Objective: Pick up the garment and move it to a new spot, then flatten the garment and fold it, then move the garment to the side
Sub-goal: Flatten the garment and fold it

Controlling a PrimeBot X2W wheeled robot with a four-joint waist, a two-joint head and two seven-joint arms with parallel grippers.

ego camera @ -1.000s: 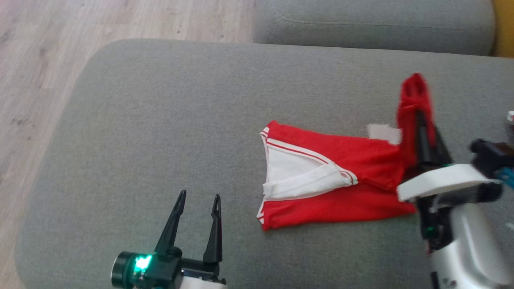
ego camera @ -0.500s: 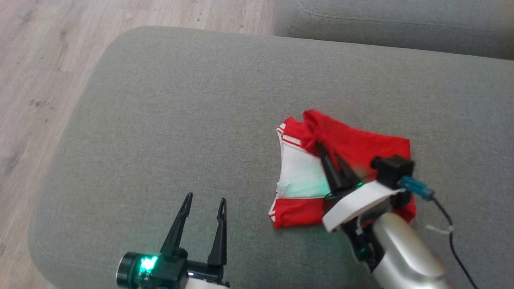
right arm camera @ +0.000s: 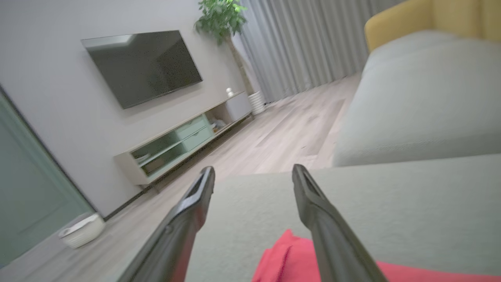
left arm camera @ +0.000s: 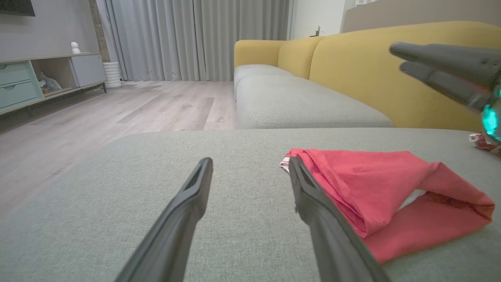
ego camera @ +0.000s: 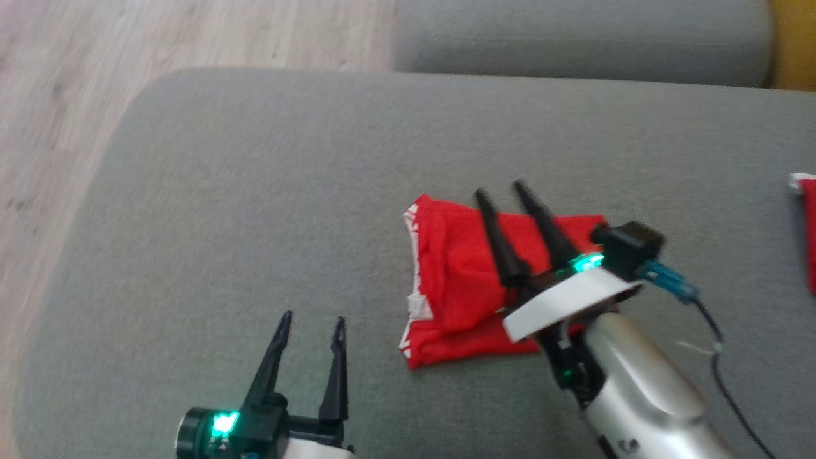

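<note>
A grey cushion (ego camera: 255,191) sits beside wooden floor (ego camera: 64,95).

A home living room: yellow sofa (left arm camera: 352,66), wall-mounted television (right arm camera: 143,66), low media cabinet (right arm camera: 184,141), grey curtains (left arm camera: 195,39) and potted plant (right arm camera: 219,15).

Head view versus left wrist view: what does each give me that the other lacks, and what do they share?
Head view: the right arm's silver forearm and black cable, and the green light on the left gripper. Left wrist view: grey curtains, a sideboard, and the red garment with its top layer arching loosely off the lower one. Both: the folded garment on the grey cushion, the wood floor, the left gripper beside it, the right gripper raised over it, both with jaws apart and empty.
</note>
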